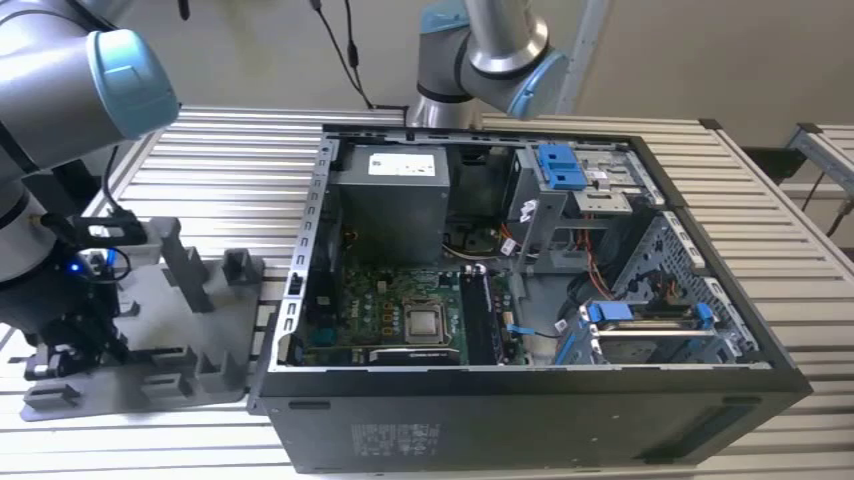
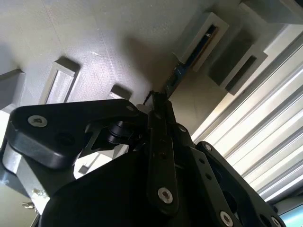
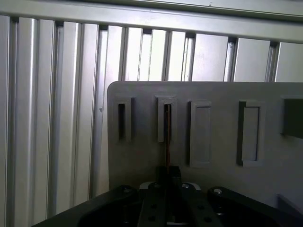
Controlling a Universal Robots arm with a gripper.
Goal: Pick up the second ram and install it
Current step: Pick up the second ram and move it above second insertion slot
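Observation:
The second ram (image 3: 167,137) shows edge-on as a thin dark strip, one end standing in a narrow slot of the grey fixture plate (image 3: 218,94). In the second wrist view the ram (image 2: 176,78) runs from a pale slotted post down to my fingertips. My gripper (image 3: 168,171) is shut on its near end, the black fingers (image 2: 160,123) pressed together around the board. In the exterior view the gripper (image 1: 83,350) sits low over the fixture plate (image 1: 200,345) at the exterior view's left, well apart from the open computer case (image 1: 534,420).
Inside the case lies the green motherboard (image 1: 387,310) with long black slots (image 1: 478,315) beside the processor socket. A power supply (image 1: 390,200) and blue-tabbed drive cages (image 1: 641,320) crowd the case. A second arm (image 1: 481,50) stands behind it. Upright posts (image 1: 187,265) rise from the fixture plate.

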